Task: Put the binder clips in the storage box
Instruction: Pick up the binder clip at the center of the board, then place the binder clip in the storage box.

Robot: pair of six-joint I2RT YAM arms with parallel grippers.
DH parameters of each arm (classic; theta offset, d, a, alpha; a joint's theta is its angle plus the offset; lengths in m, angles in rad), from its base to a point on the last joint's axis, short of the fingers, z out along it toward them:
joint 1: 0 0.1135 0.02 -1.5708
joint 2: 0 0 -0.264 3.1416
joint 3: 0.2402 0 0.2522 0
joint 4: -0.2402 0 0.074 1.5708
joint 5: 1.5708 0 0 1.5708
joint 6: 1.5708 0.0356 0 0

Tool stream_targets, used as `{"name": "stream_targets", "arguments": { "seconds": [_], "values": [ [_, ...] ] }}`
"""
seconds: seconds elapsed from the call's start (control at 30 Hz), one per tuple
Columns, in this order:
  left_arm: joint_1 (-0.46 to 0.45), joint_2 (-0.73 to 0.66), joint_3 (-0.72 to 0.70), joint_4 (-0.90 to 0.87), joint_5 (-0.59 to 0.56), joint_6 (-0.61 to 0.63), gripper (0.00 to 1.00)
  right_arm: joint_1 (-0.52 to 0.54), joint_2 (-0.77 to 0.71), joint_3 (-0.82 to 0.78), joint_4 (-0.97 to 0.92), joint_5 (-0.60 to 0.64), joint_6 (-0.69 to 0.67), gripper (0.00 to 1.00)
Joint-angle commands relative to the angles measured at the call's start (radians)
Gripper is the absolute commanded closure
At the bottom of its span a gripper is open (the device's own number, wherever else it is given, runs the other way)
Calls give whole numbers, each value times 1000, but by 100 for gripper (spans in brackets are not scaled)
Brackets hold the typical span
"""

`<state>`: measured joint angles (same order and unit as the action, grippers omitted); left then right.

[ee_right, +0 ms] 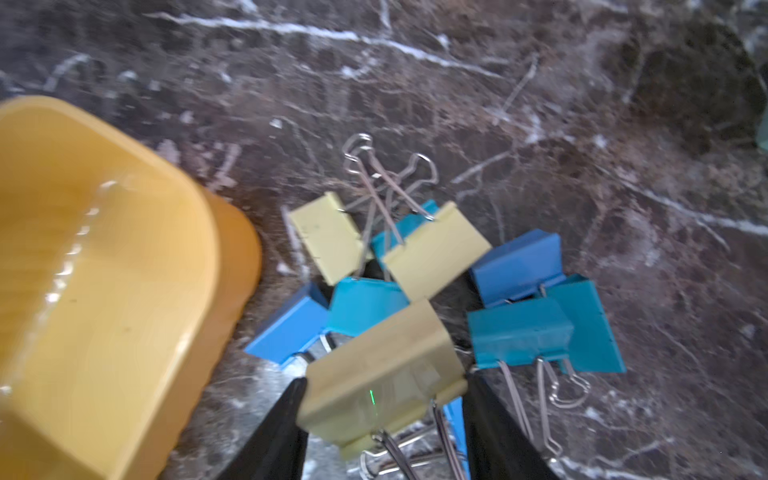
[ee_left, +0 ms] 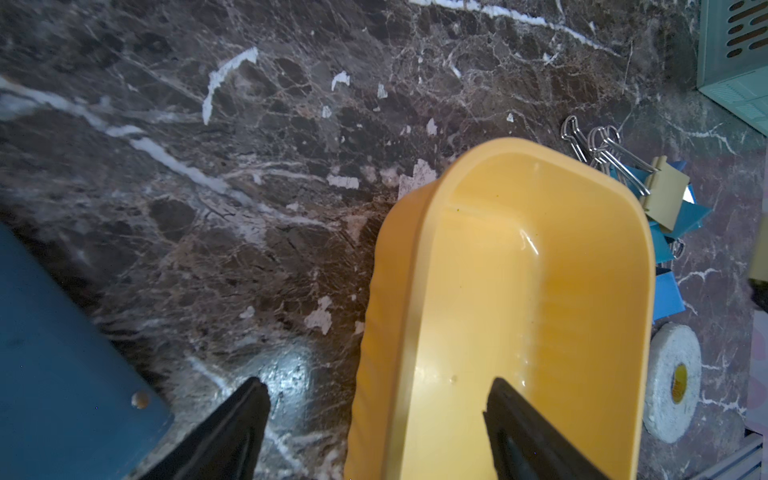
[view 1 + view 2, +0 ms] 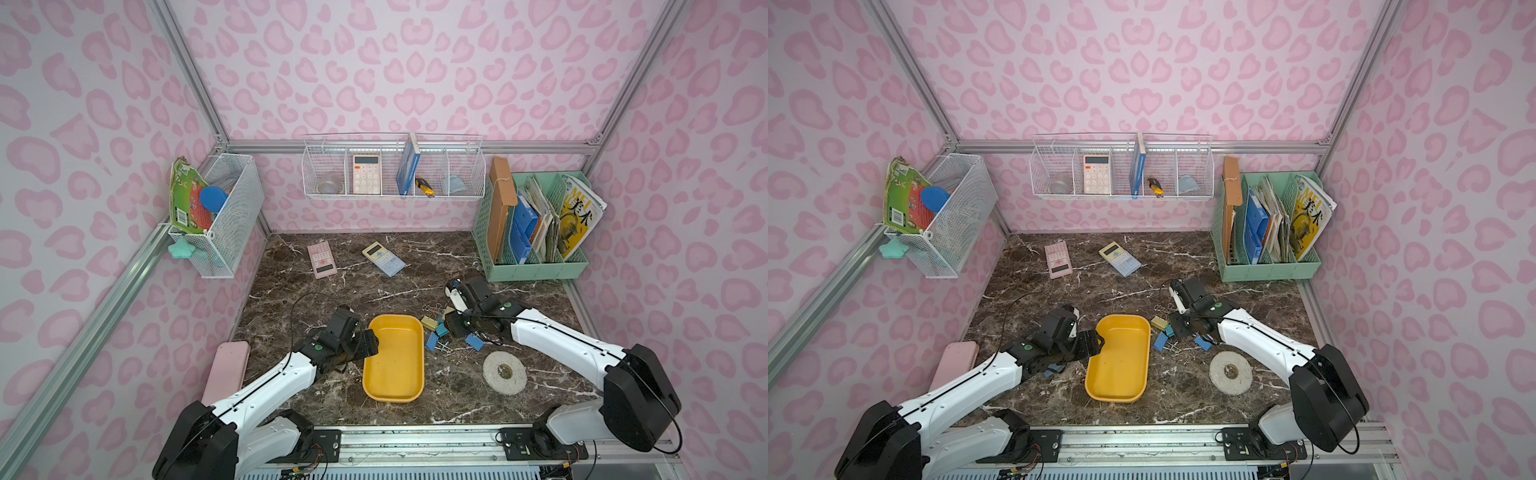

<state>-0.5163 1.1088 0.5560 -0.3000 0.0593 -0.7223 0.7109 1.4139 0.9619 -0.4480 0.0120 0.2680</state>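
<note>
In the right wrist view, the black fingers (image 1: 286, 428) of the right gripper (image 1: 386, 380) rise from the bottom centre of the frame. They are closed partway onto the two ends of a pale yellow folded-metal binder clip (image 1: 374, 361), whose silver wire handles trail back between them. Just above it in the frame, the other binder clips (image 1: 519, 270), blue, teal and pale yellow, lie overlapping in a heap on the dark veined marble tabletop (image 1: 623, 124). The shallow yellow plastic storage box (image 1: 104, 291) fills the left of the frame, just beside the heap.

In the left wrist view, the left gripper (image 2: 378, 384) has its fingers (image 2: 232, 428) spread wide at the bottom edge, holding nothing. One is over the tabletop and the other over the box's floor, with the box's long wall between them. Whether either touches the box cannot be told.

In a top view the box sits at lower centre, the heap is at its upper right corner, and a flat white tape roll (image 3: 504, 372) lies to the heap's lower right.
</note>
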Motion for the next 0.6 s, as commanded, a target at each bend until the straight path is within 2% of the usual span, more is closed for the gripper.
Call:
{"name": "stream_targets", "arguments": {
  "seconds": [0.0,0.17,0.33,0.57],
  "values": [
    [1,6,5,-8,-11,8,14,91,-17,45,3,-42,70,55],
    [1,13,13,-6,-22,-2,14,219,42,92,101,-109,148,54],
    [21,-12,23,-42,-57,-23,14,305,219,191,129,-127,153,53],
    [88,-111,-8,-117,-89,-50,13,328,355,216,201,-155,166,53]
  ]
}}
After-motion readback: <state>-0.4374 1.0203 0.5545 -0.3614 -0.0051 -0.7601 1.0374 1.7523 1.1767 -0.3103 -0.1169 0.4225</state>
